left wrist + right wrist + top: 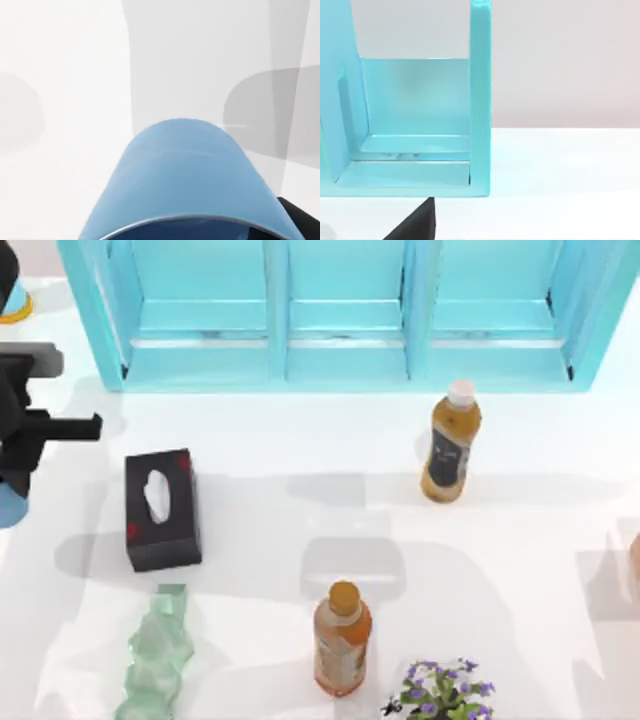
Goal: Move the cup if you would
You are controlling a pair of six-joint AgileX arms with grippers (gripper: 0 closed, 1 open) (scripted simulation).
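While at the table's left edge, cup right under left jaws, their grip on it unclear.

Plain blue cup at table's far left edge.

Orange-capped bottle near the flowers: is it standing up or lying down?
Upright: in the top view the orange-capped bottle stands cap uppermost on the table.

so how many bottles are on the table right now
2. One bottle with a white cap stands toward the right, in front of the blue shelf. The orange-capped bottle is near the front edge, beside the flowers.
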